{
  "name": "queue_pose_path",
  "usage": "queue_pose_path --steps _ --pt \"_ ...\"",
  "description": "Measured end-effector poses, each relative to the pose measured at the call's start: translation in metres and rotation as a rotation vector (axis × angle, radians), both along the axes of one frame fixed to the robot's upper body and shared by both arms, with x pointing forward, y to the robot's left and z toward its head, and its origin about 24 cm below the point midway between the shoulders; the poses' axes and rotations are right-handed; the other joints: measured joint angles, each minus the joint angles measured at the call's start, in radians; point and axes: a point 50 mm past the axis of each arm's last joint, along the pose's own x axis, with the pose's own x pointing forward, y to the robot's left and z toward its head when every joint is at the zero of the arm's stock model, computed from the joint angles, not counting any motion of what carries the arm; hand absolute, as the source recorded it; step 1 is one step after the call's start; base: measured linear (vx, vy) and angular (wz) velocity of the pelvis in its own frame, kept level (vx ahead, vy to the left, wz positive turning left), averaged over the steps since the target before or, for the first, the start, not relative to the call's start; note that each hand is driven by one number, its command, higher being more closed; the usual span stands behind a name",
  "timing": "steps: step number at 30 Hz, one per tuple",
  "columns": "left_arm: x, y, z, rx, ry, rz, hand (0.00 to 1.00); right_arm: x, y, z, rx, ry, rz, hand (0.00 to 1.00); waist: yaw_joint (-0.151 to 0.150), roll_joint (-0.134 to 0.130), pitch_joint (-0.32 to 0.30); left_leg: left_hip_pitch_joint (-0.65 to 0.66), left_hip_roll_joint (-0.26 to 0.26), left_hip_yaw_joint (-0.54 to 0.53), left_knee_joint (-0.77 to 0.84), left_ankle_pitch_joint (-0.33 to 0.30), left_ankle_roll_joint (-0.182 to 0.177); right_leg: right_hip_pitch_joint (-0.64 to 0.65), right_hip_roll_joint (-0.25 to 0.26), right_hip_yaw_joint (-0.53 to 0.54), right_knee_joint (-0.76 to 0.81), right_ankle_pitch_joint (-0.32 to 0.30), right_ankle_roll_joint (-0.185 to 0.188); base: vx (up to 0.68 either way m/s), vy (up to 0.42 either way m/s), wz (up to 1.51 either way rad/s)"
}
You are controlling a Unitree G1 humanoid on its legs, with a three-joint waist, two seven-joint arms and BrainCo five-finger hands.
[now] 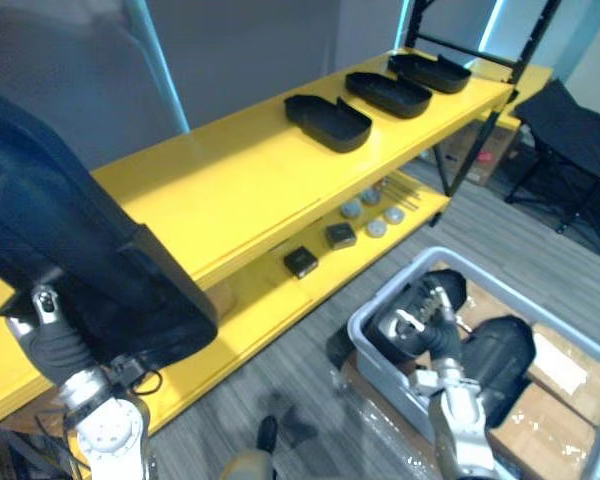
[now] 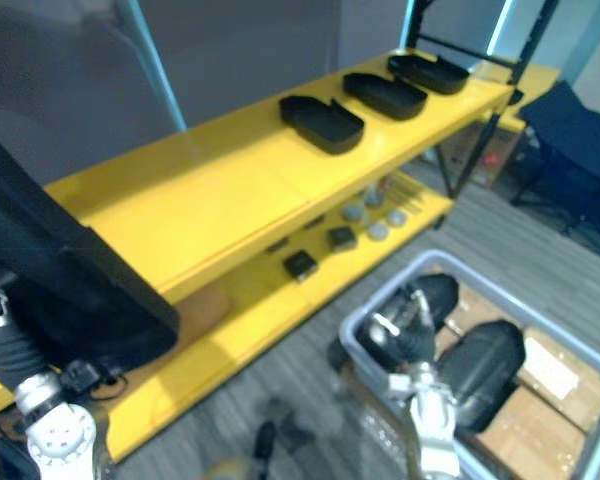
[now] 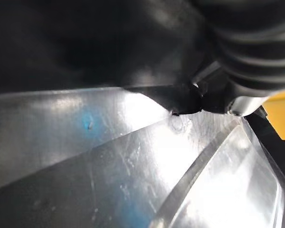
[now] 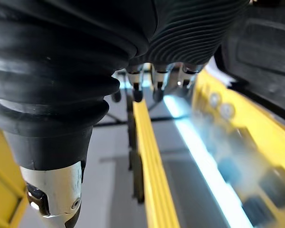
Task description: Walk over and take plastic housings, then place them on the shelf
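1. Shelf point(image 1: 230, 180): yellow, two levels. I count three black housings on the top level toward the far end, set in a row and apart from one another: the nearest point(image 1: 327, 121), the middle point(image 1: 388, 93) and the farthest point(image 1: 430, 71). The near stretch of that level is bare.

2. Lower level: two small black blocks point(image 1: 300, 262) lie near a cluster of grey discs point(image 1: 377, 228).

3. Left hand point(image 1: 52, 345): it shows at the lower left, right under a large black housing point(image 1: 70, 250) that is raised close to the head camera, over the near end of the shelf. In the left wrist view I see the ribbed cover against this housing's dark wall. The fingers clasp it.

4. Right hand point(image 1: 425, 315): it is on the right, in the air above the grey bin point(image 1: 365, 318) on the floor. In the right wrist view its fingers point(image 4: 137, 92) hang relaxed past the cover, with nothing between them. I record this hand as released.

5. Bin contents: one black housing point(image 1: 500, 355) lies below the right hand. The hand does not touch it. A second dark housing seems to lie behind the hand.

6. Cardboard point(image 1: 550, 410) shows in the bin around the housings.
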Motion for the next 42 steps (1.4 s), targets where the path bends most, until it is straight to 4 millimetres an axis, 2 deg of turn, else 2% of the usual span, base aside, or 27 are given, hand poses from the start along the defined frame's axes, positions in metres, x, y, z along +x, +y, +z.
queue_pose_path --steps 2,3,4,6,7,8,9,10,11,12,13,14,15,17,19,24,27,29,32,34,37,39,40,42 --pt "0.001 0.002 0.003 0.028 0.001 -0.004 1.0 0.004 -0.001 0.009 0.005 -0.051 -0.035 0.0 -0.012 0.003 0.005 0.058 0.023 0.012 -0.003 -0.027 0.024 -0.067 -0.018 0.004 0.159 0.129 -0.003 0.17 0.088 -0.27" --pt "0.001 0.003 0.004 0.036 0.0 -0.005 1.0 0.004 -0.001 0.011 0.007 -0.059 -0.038 0.0 -0.018 0.013 0.009 0.066 0.034 0.018 -0.002 -0.036 0.03 -0.079 -0.02 0.008 0.178 0.118 -0.005 0.2 0.087 -0.39" --pt "0.003 0.005 0.008 0.051 -0.011 -0.003 1.0 0.009 0.0 0.018 0.005 -0.093 -0.034 0.0 -0.023 0.018 0.011 0.074 0.061 0.031 0.003 -0.051 0.032 -0.114 0.001 0.005 0.151 0.018 0.003 0.14 0.07 -0.26" --pt "0.007 0.006 0.011 0.057 -0.02 -0.006 1.0 0.007 -0.002 0.023 -0.001 -0.117 -0.044 0.0 -0.028 0.024 0.015 0.073 0.085 0.03 0.003 -0.057 0.026 -0.12 0.026 0.004 0.052 -0.005 0.022 0.11 0.039 -0.11" --pt "0.008 0.007 0.011 0.057 -0.021 -0.007 1.0 0.007 -0.004 0.025 -0.003 -0.122 -0.047 0.0 -0.03 0.022 0.013 0.074 0.094 0.032 0.004 -0.061 0.02 -0.117 0.038 0.005 -0.021 0.0 0.028 0.08 -0.018 -0.02" --pt "0.009 0.007 0.01 0.052 -0.02 -0.004 1.0 0.006 -0.006 0.026 -0.005 -0.128 -0.052 0.0 -0.032 0.014 0.009 0.069 0.097 0.038 0.01 -0.07 0.011 -0.108 0.047 0.01 -0.116 0.02 0.053 0.07 -0.067 -0.04" --pt "0.009 0.008 0.01 0.047 -0.02 -0.002 1.0 0.006 -0.007 0.028 -0.007 -0.136 -0.054 0.0 -0.03 0.005 0.003 0.061 0.093 0.042 0.02 -0.077 0.003 -0.105 0.047 0.01 -0.176 0.049 0.059 0.06 -0.093 -0.07" --pt "0.008 0.009 0.01 0.047 -0.02 0.002 1.0 0.007 -0.007 0.028 -0.008 -0.139 -0.052 0.0 -0.025 -0.004 -0.001 0.06 0.088 0.05 0.02 -0.08 -0.002 -0.102 0.046 0.008 -0.215 0.089 0.054 0.06 -0.183 -0.22" --pt "0.007 0.011 0.01 0.045 -0.02 0.011 1.0 0.008 -0.006 0.029 -0.011 -0.143 -0.032 0.0 -0.018 -0.032 -0.013 0.061 0.066 0.068 0.021 -0.092 -0.02 -0.071 0.036 -0.025 -0.314 0.159 0.065 0.06 -0.244 -0.41" --pt "0.006 0.012 0.009 0.034 -0.022 0.025 1.0 0.011 -0.007 0.032 -0.017 -0.156 -0.014 0.0 -0.008 -0.036 -0.016 0.059 0.069 0.087 0.034 -0.105 -0.032 -0.027 0.04 -0.042 -0.412 0.149 0.085 0.05 -0.27 -0.46" --pt "0.006 0.011 0.007 0.024 -0.02 0.027 1.0 0.014 -0.008 0.035 -0.027 -0.166 -0.004 0.0 -0.006 -0.018 -0.008 0.06 0.08 0.096 0.039 -0.109 -0.038 -0.009 0.053 -0.043 -0.454 0.164 0.093 0.02 -0.186 -0.4" --pt "0.006 0.01 0.006 0.016 -0.017 0.024 1.0 0.015 -0.009 0.037 -0.031 -0.173 0.001 0.0 -0.004 -0.001 -0.005 0.059 0.091 0.106 0.041 -0.11 -0.039 -0.002 0.067 -0.043 -0.481 0.181 0.084 0.01 -0.162 -0.29" --pt "0.008 0.006 0.005 0.008 -0.014 0.009 1.0 0.016 -0.014 0.04 -0.042 -0.18 0.009 0.0 -0.011 0.03 -0.011 0.061 0.109 0.114 0.035 -0.113 -0.046 0.017 0.092 -0.043 -0.531 0.204 0.077 0.02 -0.131 -0.2" --pt "0.01 0.003 0.005 0.006 -0.018 -0.011 1.0 0.016 -0.015 0.041 -0.036 -0.188 0.036 0.0 -0.022 0.051 -0.022 0.069 0.126 0.121 0.03 -0.117 -0.059 0.031 0.115 -0.041 -0.561 0.217 0.068 0.05 -0.132 -0.2" --pt "0.012 0.001 0.008 0.016 -0.029 -0.029 1.0 0.016 -0.014 0.043 -0.036 -0.2 0.072 0.0 -0.027 0.054 -0.024 0.081 0.14 0.133 0.027 -0.121 -0.067 0.041 0.13 -0.037 -0.573 0.221 0.062 0.05 -0.096 -0.19" --pt "0.018 -0.003 0.012 0.037 -0.038 -0.076 1.0 0.014 -0.008 0.069 -0.027 -0.332 0.166 0.0 -0.04 0.041 -0.03 0.098 0.145 0.139 0.016 -0.123 -0.072 0.057 0.133 -0.039 -0.59 0.227 0.067 0.01 -0.017 -0.03" --pt "0.025 -0.002 0.011 0.053 0.002 -0.101 1.0 0.012 -0.003 0.09 -0.045 -0.422 0.188 0.0 -0.039 0.021 -0.045 0.11 0.14 0.151 0.012 -0.123 -0.072 0.064 0.128 -0.034 -0.598 0.23 0.07 0.0 0.017 -0.08" --pt "0.034 0.006 0.002 0.067 0.105 -0.104 1.0 0.009 -0.004 0.106 -0.069 -0.491 0.188 0.0 -0.044 0.014 -0.058 0.121 0.136 0.173 0.01 -0.123 -0.071 0.063 0.123 -0.012 -0.602 0.237 0.073 0.0 0.032 -0.24" --pt "0.049 0.017 -0.013 0.026 0.246 -0.117 1.0 0.003 -0.008 0.12 -0.09 -0.531 0.203 0.0 -0.059 0.017 -0.071 0.133 0.129 0.196 0.002 -0.124 -0.069 0.061 0.119 0.007 -0.607 0.245 0.076 -0.03 0.035 -0.21" --pt "0.055 0.021 -0.02 -0.033 0.292 -0.146 1.0 0.003 -0.008 0.118 -0.079 -0.497 0.263 0.0 -0.076 0.017 -0.077 0.138 0.126 0.207 0.002 -0.126 -0.066 0.061 0.119 0.017 -0.611 0.25 0.075 -0.02 0.023 -0.22" --pt "0.069 0.028 -0.026 -0.081 0.346 -0.16 1.0 0.001 -0.001 0.095 -0.067 -0.314 0.404 0.0 -0.085 0.02 -0.08 0.147 0.127 0.243 -0.001 -0.127 -0.065 0.051 0.121 0.047 -0.623 0.262 0.073 -0.02 0.008 -0.32" --pt "0.084 0.039 -0.021 -0.065 0.377 -0.14 1.0 -0.01 0.006 0.063 -0.033 -0.111 0.465 0.0 -0.111 0.031 -0.081 0.144 0.125 0.257 -0.003 -0.127 -0.065 0.037 0.126 0.06 -0.623 0.267 0.07 -0.01 -0.003 -0.18" --pt "0.086 0.041 -0.02 -0.063 0.38 -0.137 1.0 -0.011 0.006 0.059 -0.029 -0.09 0.464 0.0 -0.111 0.033 -0.083 0.145 0.125 0.263 -0.003 -0.127 -0.065 0.033 0.127 0.066 -0.622 0.267 0.069 0.02 -0.009 -0.33" --pt "0.095 0.056 -0.012 -0.073 0.38 -0.102 1.0 -0.023 0.001 0.034 -0.049 0.048 0.378 0.0 -0.13 0.046 -0.088 0.147 0.13 0.301 -0.006 -0.128 -0.067 0.012 0.135 0.104 -0.622 0.278 0.065 0.03 -0.015 -0.44"
